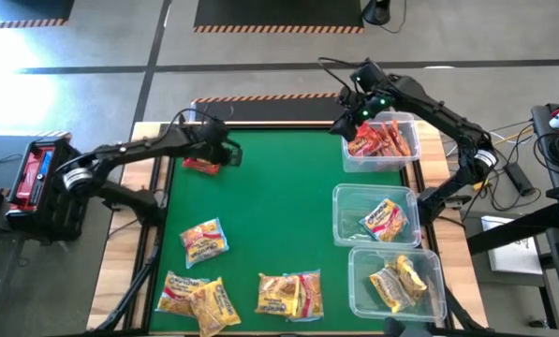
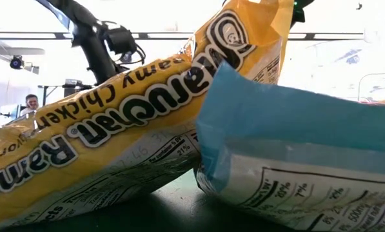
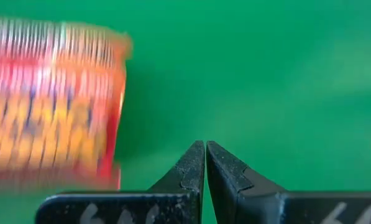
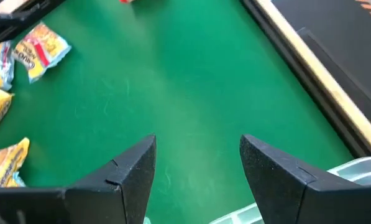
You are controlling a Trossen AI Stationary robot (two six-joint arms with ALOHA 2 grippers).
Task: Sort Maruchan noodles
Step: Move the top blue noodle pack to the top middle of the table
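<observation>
My left gripper clenched, empty, beside red packet at far left. My right gripper spread, empty, by far bin of reds. Step: fetching red. Next: open, grasp.

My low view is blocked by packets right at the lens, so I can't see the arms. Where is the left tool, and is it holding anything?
Observer: The left tool is shut and empty, over the mat beside a lone red packet.
Operator: And the right tool?
Observer: The right tool is open and empty, at the edge of the far bin.
Operator: What is in that bin?
Observer: It holds only red packets.
</observation>
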